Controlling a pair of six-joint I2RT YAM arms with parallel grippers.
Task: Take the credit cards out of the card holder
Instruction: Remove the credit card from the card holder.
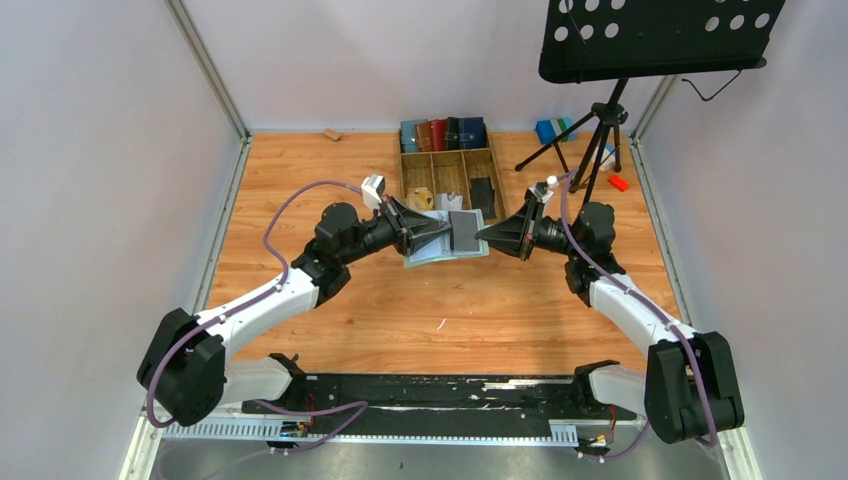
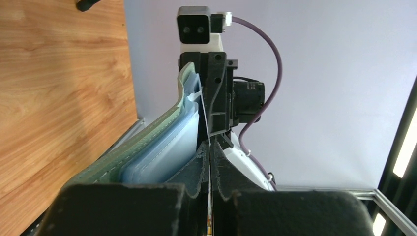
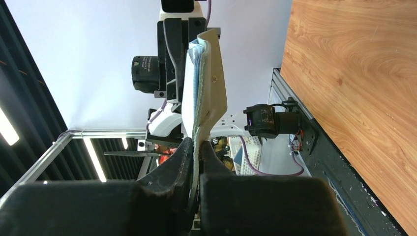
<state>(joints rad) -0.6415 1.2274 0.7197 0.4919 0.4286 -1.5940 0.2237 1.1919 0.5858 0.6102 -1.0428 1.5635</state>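
The sage-green card holder (image 1: pixel 425 256) hangs open in the air between my two grippers, over the middle of the table. A dark grey credit card (image 1: pixel 465 232) lies on its right half. My left gripper (image 1: pixel 448 232) is shut on a thin card edge; in the left wrist view (image 2: pixel 210 162) the holder's green cover and pale blue lining (image 2: pixel 147 152) lie outside the jaws, to their left. My right gripper (image 1: pixel 482 235) is shut on the holder's right edge; the right wrist view (image 3: pixel 196 152) shows the green edge (image 3: pixel 214 73) between its jaws.
A wooden tray (image 1: pixel 402 170) stands just behind the holder, with a row of wallets (image 1: pixel 445 133), a tan paper wad (image 1: pixel 418 197) and a dark card (image 1: pixel 484 195). A music stand tripod (image 1: pixel 600 140) is at back right, near blue (image 1: pixel 550 130) and orange (image 1: pixel 618 182) items.
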